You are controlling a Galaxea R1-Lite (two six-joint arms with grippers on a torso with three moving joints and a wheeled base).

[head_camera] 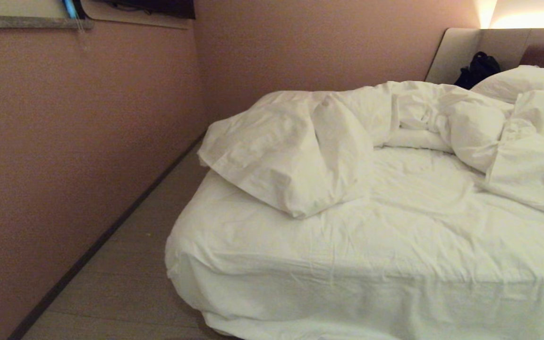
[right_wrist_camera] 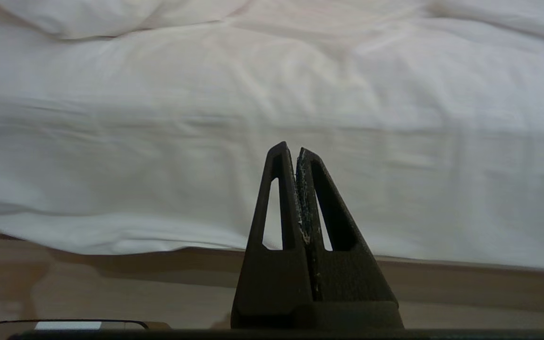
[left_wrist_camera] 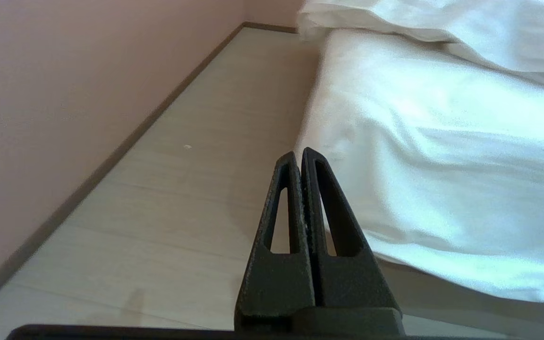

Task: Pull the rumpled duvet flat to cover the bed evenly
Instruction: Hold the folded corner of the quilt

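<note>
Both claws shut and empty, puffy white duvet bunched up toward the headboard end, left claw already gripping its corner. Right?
Not quite. The left claw is shut on nothing, out by the wood-look floor beside the white-sheeted bed, as the left wrist view shows. Right claw shut and empty, puffy white duvet bunched toward the headboard: correct.

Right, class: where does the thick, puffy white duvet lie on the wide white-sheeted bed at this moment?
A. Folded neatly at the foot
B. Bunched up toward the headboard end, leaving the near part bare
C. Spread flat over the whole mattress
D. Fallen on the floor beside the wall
B: in the head view the thick, puffy white duvet sits heaped toward the headboard, and the near part of the wide white-sheeted bed shows only sheet.
</note>
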